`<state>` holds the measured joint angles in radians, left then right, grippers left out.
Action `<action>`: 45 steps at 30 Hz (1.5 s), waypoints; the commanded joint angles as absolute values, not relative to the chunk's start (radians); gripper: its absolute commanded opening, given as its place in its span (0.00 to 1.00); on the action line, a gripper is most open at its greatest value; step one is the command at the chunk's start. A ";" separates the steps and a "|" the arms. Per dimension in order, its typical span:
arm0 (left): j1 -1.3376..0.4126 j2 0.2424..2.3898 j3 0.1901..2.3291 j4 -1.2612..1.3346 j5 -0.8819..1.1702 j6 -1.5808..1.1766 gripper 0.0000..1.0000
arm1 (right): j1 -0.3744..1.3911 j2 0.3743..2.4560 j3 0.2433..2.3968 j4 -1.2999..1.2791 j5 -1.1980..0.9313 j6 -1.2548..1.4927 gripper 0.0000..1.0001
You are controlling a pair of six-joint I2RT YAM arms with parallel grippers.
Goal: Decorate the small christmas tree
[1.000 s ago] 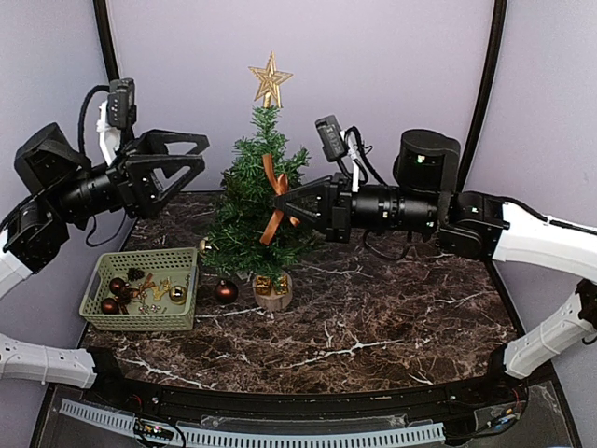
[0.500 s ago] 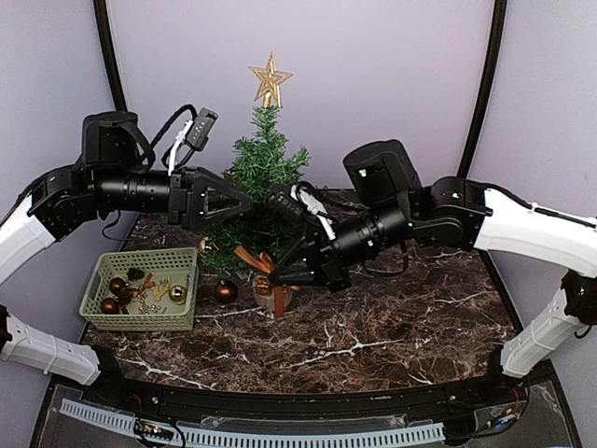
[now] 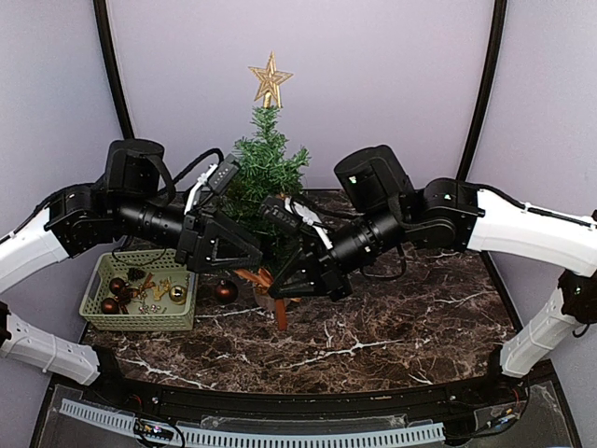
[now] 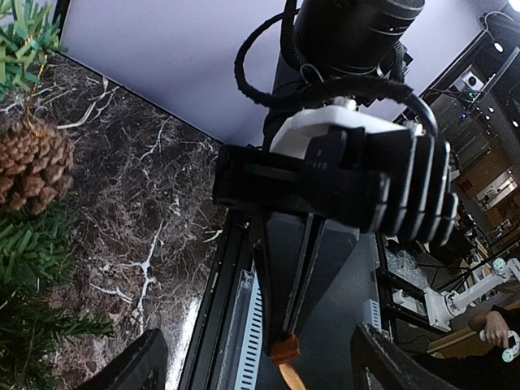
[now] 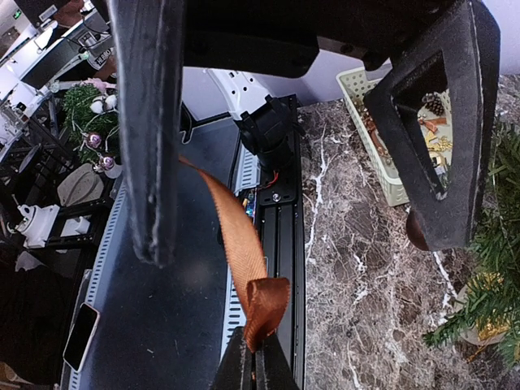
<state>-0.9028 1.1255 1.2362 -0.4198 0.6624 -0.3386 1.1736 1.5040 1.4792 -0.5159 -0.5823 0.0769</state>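
Top external: dark-green tree (image 3: 266, 159), seemingly upright

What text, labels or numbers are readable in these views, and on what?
No readable text in any view.
Faint marks on the black ribbed housing, left wrist view: too small to read.
Background lab equipment, right wrist view: blurred, unreadable.

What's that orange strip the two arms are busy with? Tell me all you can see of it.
It is a ribbon, a flat copper-orange band that looks like satin fabric. One folded end is pinched in the shut right gripper. The rest trails loose, hanging low in front of the small christmas tree, near its base. The open left gripper sits beside it; whether they touch is unclear.
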 commanded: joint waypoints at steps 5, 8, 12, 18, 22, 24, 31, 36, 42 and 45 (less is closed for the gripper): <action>-0.935 1.136 1.211 -0.393 0.702 -0.343 0.75 | 1.180 1.480 1.514 -0.479 -0.612 0.067 0.00; -0.946 1.143 1.201 -0.393 0.716 -0.340 0.62 | 1.180 1.477 1.513 -0.477 -0.611 0.068 0.00; -0.955 1.142 1.192 -0.395 0.727 -0.332 0.54 | 1.180 1.471 1.508 -0.472 -0.615 0.069 0.00; -0.963 1.148 1.180 -0.398 0.736 -0.332 0.37 | 1.180 1.474 1.509 -0.473 -0.617 0.066 0.00; -0.965 1.143 1.177 -0.392 0.734 -0.330 0.23 | 1.179 1.474 1.506 -0.472 -0.616 0.066 0.00; -0.965 1.137 1.173 -0.378 0.735 -0.332 0.12 | 1.178 1.473 1.503 -0.472 -0.615 0.066 0.00; -0.965 1.066 1.098 -0.275 0.711 -0.377 0.00 | 1.161 1.412 1.424 -0.382 -0.545 0.100 0.28; -0.965 0.949 0.964 -0.046 0.542 -0.431 0.00 | 1.101 1.248 1.195 -0.068 -0.437 0.241 0.70; -0.965 0.855 0.823 0.243 0.387 -0.488 0.00 | 1.106 1.084 0.855 0.532 -0.242 0.448 0.75; -0.965 0.838 0.773 0.346 0.341 -0.505 0.00 | 1.145 1.100 0.804 0.680 -0.170 0.460 0.75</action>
